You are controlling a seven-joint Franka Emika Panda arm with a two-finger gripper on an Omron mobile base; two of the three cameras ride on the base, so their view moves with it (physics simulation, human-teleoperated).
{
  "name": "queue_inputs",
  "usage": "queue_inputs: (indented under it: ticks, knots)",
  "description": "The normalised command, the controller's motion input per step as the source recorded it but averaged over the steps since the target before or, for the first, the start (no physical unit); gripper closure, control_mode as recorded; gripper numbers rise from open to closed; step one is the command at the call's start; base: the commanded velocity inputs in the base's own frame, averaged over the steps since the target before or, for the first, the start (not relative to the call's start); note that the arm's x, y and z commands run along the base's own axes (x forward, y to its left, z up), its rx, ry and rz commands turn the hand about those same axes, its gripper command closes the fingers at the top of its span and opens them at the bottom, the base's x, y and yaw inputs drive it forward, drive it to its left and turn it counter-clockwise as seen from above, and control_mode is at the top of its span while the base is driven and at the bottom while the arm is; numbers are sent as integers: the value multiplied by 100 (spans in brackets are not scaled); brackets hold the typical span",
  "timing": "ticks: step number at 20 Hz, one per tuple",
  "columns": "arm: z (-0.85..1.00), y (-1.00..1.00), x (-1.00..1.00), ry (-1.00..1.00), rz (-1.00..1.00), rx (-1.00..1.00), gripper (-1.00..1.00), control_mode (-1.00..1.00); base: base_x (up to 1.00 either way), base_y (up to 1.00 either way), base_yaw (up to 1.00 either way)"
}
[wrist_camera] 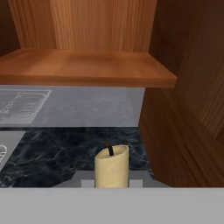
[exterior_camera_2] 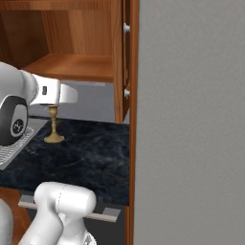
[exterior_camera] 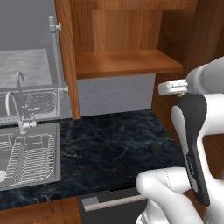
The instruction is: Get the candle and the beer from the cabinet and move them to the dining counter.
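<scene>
My gripper [wrist_camera: 112, 180] is shut on the cream candle [wrist_camera: 112, 165], whose black wick points up right in front of the hand camera. From the right base view, the candle's brass holder [exterior_camera_2: 53, 125] hangs under the hand [exterior_camera_2: 52, 94], low over the black sink counter [exterior_camera_2: 91, 153]; whether it touches, I cannot tell. The reddish-brown cabinet [exterior_camera: 127, 61] stands open just above and ahead, its lower shelf [wrist_camera: 83, 65] bare. The beer and the dining counter are out of view.
A steel sink [exterior_camera: 54, 151] with a wire rack and a faucet [exterior_camera: 13, 109] sits at the left of the black counter [exterior_camera: 113, 144]. The open cabinet door [exterior_camera: 68, 57] hangs beside it. A tall grey panel [exterior_camera_2: 191, 119] walls off the right side.
</scene>
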Motion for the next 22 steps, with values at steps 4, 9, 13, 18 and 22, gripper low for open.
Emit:
queue_inputs:
  ticks: [4, 9, 13, 18, 22]
  knots:
    - [-11, 0, -36, -2, 0, 2, 100, -100, 0, 0, 0]
    - [-3, 0, -13, 2, 0, 0, 100, -100, 0, 0, 0]
    - [0, 0, -1, 2, 0, 0, 100, -100, 0, 0, 0]
    - [0, 0, 0, 0, 0, 0, 100, 100, 0, 0, 0]
    - [0, 0, 0, 0, 0, 0, 100, 100, -34, 0, 0]
